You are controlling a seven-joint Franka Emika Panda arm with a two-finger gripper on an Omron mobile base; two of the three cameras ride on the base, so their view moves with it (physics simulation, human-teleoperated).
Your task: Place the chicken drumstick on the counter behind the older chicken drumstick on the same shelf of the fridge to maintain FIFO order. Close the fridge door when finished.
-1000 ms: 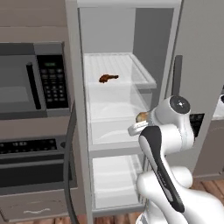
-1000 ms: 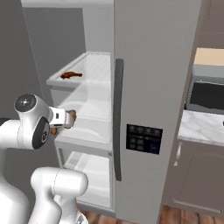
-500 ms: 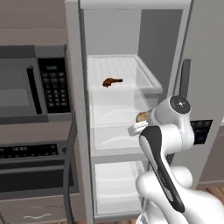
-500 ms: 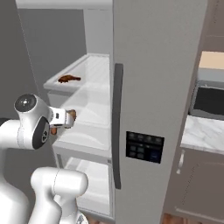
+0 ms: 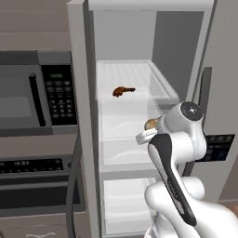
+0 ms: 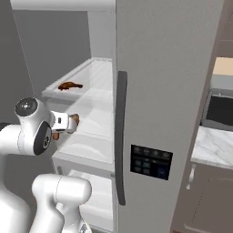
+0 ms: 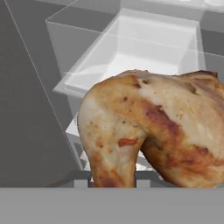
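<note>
The base has rolled in closer since a second ago, so the fridge (image 5: 148, 116) looms larger and sits more squarely ahead, while the arm holds the same pose. On the left of the left base view there's the microwave (image 5: 35, 90), with the oven (image 5: 37, 181) below it. Next along, the open compartment: the older chicken drumstick (image 5: 122, 91), slim and dark reddish-brown, lies on the upper shelf (image 5: 153, 86), toward its left half. Further right and lower, the gripper (image 5: 149, 126) is up in front of the fridge, level with the shelf below, clamped on the chicken drumstick (image 5: 150, 124), a tan lump peeking past the wrist. In the hand view that chicken drumstick (image 7: 153, 140) bulges golden-brown right before the lens, fingertips showing on either side of its narrow end, white shelves beyond. The right base view shows the gripper (image 6: 73, 122) well apart from the older chicken drumstick (image 6: 70, 85), and on the right the dispenser panel (image 6: 150, 161) and the counter (image 6: 214, 145).
</note>
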